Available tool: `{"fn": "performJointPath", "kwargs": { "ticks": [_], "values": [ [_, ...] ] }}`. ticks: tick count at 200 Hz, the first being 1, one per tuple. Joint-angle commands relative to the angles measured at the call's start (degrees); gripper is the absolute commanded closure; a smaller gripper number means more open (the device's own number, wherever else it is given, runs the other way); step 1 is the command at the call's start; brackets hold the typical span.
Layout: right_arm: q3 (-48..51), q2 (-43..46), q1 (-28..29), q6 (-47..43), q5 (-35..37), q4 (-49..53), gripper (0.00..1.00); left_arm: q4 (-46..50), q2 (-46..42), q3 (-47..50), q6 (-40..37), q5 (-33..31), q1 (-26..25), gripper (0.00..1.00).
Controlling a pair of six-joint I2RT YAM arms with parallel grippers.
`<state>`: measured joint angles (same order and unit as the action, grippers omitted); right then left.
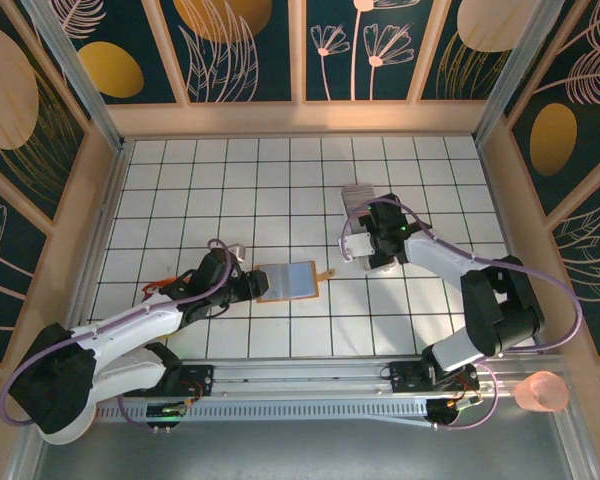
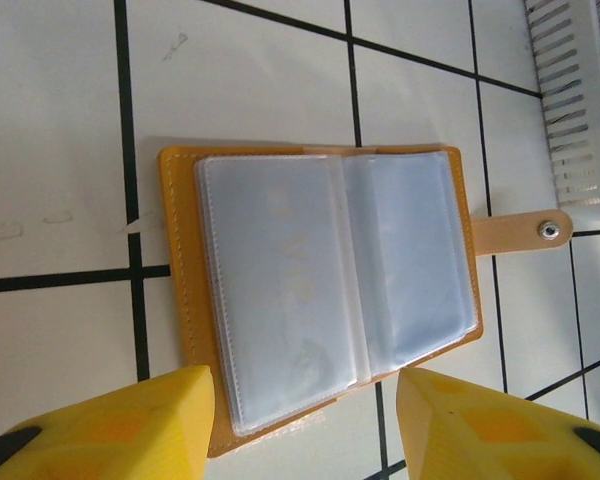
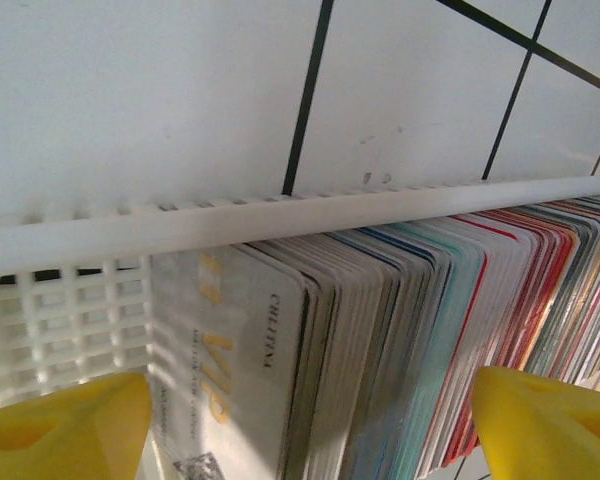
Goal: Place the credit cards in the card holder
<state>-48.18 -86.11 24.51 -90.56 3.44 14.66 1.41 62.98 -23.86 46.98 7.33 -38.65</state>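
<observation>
**A:** What is closest to the arm bases?

**B:** The left claw (image 1: 248, 285), low over the white tiled desk (image 1: 280, 180). Its wrist camera catches just the tips of two yellow fingers (image 2: 130, 420), cut off by the bottom edge. They stand apart, released, with nothing clamped between them.

**A:** Where is the holder?

**B:** The holder (image 2: 320, 290) lies open and flat on the desk, directly ahead of that claw. Its near edge reaches into the gap between the fingers. I cannot tell whether either finger touches it. Cloudy clear sleeves (image 2: 280, 300) cover the inside, and it is hard to make out whether anything sits in them. A tab (image 2: 525, 232) with a snap sticks out on the right side.

**A:** And farther back?

**B:** The right claw (image 1: 368, 240) hangs over the near end of a white slotted tray (image 1: 358, 193), which is beyond the holder and to its right. From above, the claw's own body hides its fingertips. In its wrist view the yellow fingers are spread wide, released. Many cards (image 3: 400, 350) stand on edge in the tray, between and beyond the fingers. The front card carries gold lettering, partly cut off at the bottom. The row of cards runs out of frame to the right.
</observation>
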Motion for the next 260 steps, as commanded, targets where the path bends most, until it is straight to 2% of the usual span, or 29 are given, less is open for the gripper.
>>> {"fn": "performJointPath", "kwargs": {
  "ticks": [1,24,72,114,127,141,238,254,260],
  "values": [
    [-2.80,-1.63,-0.14,-0.51,1.61,-2.67,0.18,1.36,-0.75,0.72,1.18,1.19,-0.16,0.50],
    [-4.41,-2.02,0.14,-0.07,2.26,-1.96,0.27,1.23,-1.27,1.16,1.54,2.03,-0.11,0.53],
    [-4.70,-1.19,0.03,0.04,2.71,-0.86,0.40,1.66,-2.99,1.97,2.06,1.83,-0.18,0.56],
    [-4.60,0.02,0.09,0.21,2.80,0.45,0.67,1.50,-4.48,3.46,3.03,1.77,-0.16,0.56],
    [-4.59,0.45,0.02,0.21,2.76,0.95,0.71,1.23,-4.75,4.05,3.36,2.06,-0.17,0.57],
    [-4.32,0.93,-0.07,0.20,2.73,1.05,0.79,0.96,-4.91,4.44,3.57,2.22,-0.13,0.57],
    [-4.15,2.75,-0.44,0.12,2.79,0.90,0.79,0.55,-4.18,4.26,3.52,2.95,-0.18,0.59],
    [-3.94,2.96,-0.49,0.21,2.67,0.97,0.80,0.52,-4.02,4.10,3.41,2.87,-0.11,0.59],
    [-4.00,3.06,-0.53,0.21,2.71,1.12,0.84,0.52,-4.01,4.08,3.45,2.86,-0.11,0.59]
  ]
}}
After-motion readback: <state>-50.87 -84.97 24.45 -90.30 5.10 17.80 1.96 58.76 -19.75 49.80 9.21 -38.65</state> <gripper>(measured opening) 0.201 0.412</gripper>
